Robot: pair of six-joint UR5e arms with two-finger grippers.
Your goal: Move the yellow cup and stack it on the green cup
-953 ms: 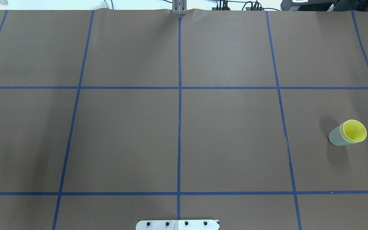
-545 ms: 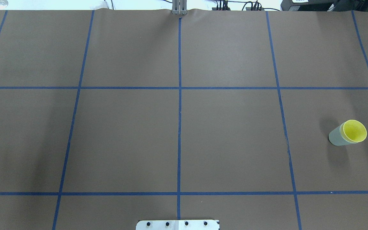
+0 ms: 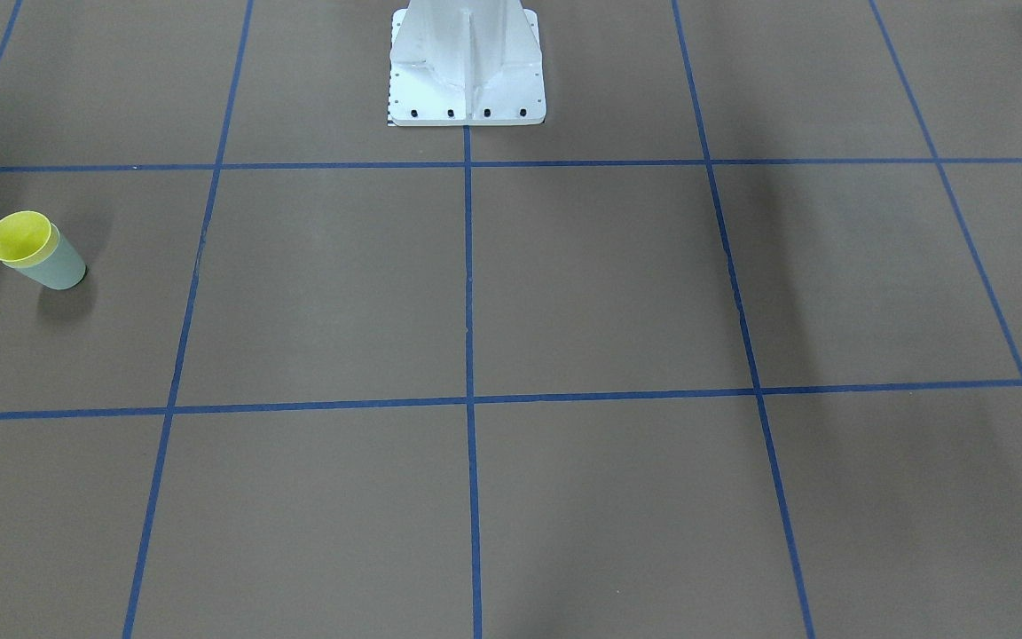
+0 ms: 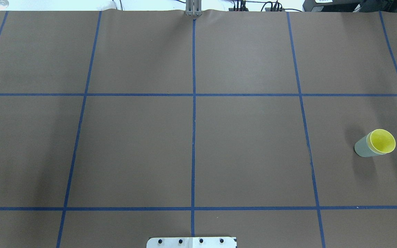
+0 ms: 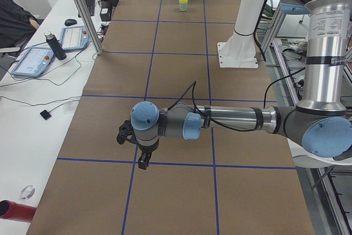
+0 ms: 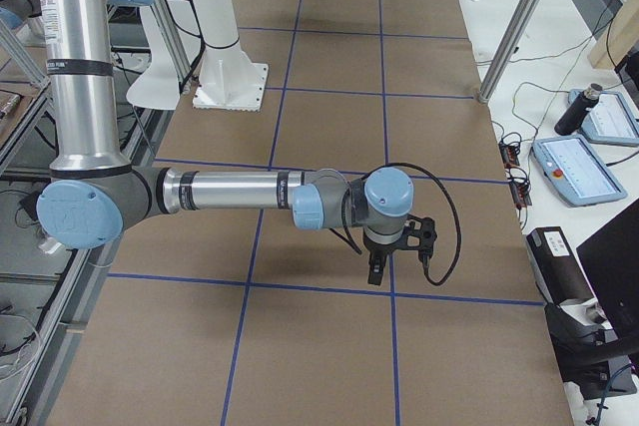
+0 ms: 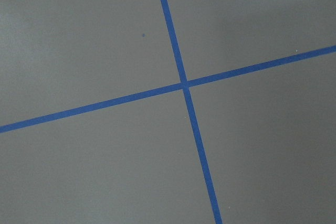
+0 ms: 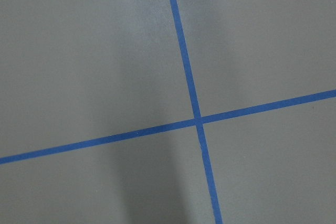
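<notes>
The left gripper hangs fingers-down over the near end of the desk, carrying nothing that I can make out. From the side alone I cannot tell whether its fingers are spread or closed. The same goes for the right gripper at the other end. It points down over bare brown covering with nothing seen between its fingers, and how wide it stands I cannot tell. Neither wrist camera catches a fingertip. Each shows only a crossing of the blue tape lines on the desk beneath it.

Looking outward from the left gripper, the cups are far off toward the opposite end of the desk, well apart from it. The yellow cup sits nested inside the green cup. Its bright rim shows just above the green rim, and the pair stands upright as one stack, well clear of either arm. The view from the right end does not show the cups, so I cannot place them against the right gripper.

To my eye the job is finished. The yellow cup is transferred and stacked, nothing grips it, and both arms are out of the overhead picture. I see no step left.
</notes>
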